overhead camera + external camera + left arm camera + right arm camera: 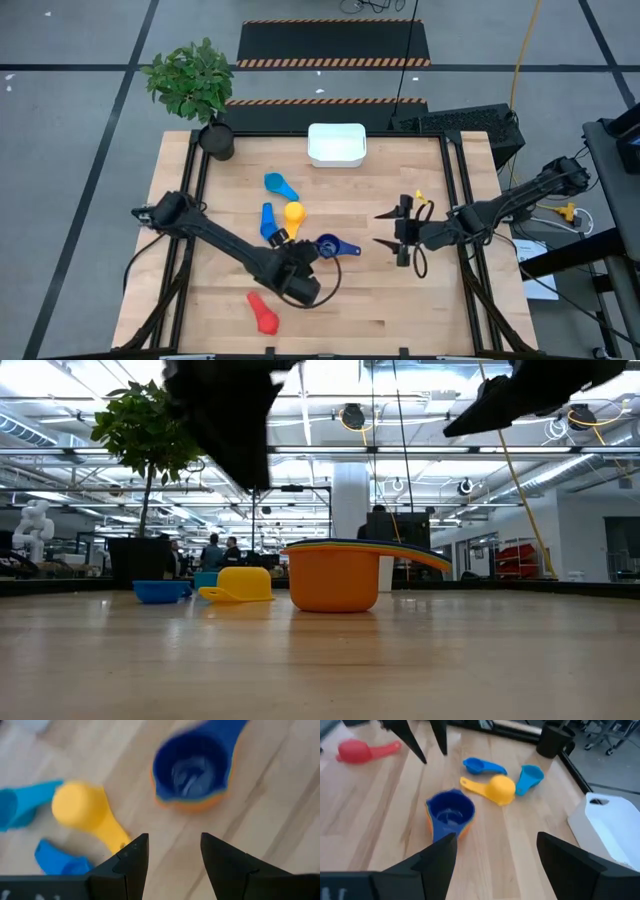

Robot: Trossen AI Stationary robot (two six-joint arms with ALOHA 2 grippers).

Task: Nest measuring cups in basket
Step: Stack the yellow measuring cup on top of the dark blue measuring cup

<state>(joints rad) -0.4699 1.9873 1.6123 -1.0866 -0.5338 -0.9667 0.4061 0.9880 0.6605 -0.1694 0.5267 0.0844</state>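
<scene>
A nested stack of measuring cups (328,246), dark blue innermost and orange outermost, stands upright on the table's middle (450,812) (192,770). Left of it a yellow cup (293,212) lies mouth down (80,805). A blue cup (267,220) and a light blue cup (280,185) lie beside the yellow one, and a red cup (263,312) lies near the front edge. The white basket (336,143) stands at the far edge. My left gripper (175,852) hovers open above the table between the yellow cup's handle and the stack. My right gripper (388,228) is open, raised to the right of the stack.
A potted plant (200,90) stands at the table's far left corner. Black frame rails (455,180) run along the table's sides. Bare wood lies between the stack and the basket.
</scene>
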